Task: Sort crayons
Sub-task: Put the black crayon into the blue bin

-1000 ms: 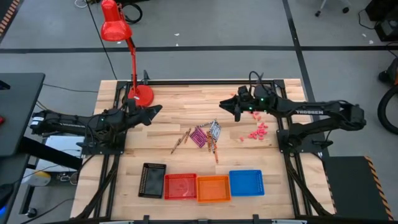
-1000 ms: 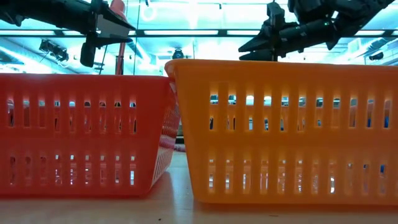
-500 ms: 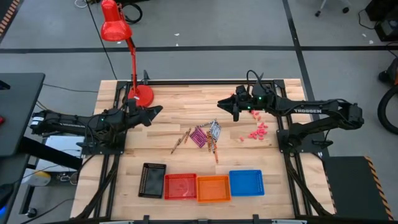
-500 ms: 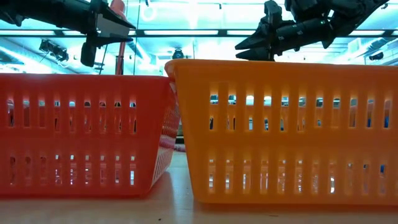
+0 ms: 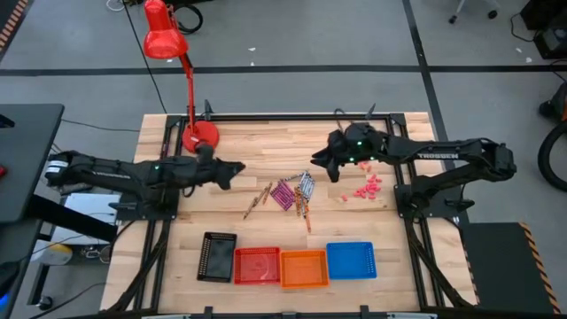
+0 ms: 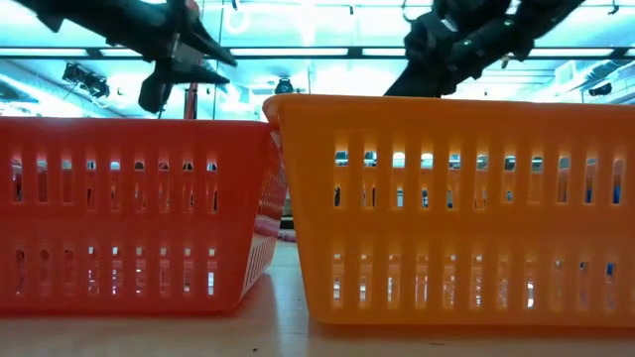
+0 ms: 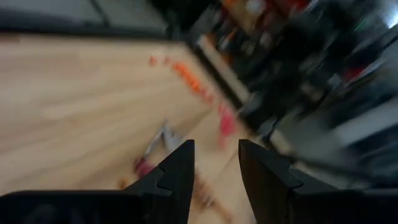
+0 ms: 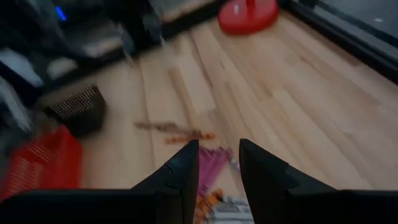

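A wooden tabletop (image 5: 257, 151) holds a loose pile of crayons (image 5: 291, 193) at its centre. The left tool (image 5: 236, 168) hangs to the pile's left, the right tool (image 5: 316, 160) just beyond its far right edge. Both are released, fingers apart, grasping nothing. Four baskets (image 5: 303, 268) line the near edge.

Wood-plank desk (image 5: 257, 146) on a black frame, grey floor (image 5: 292, 35) around w/ dark tape lines. Red lamp (image 5: 168, 40) stands at desk's far left corner, head out past the edge over the floor. Low view: bright ceiling strip lights (image 6: 298, 52) behind, bluish room.
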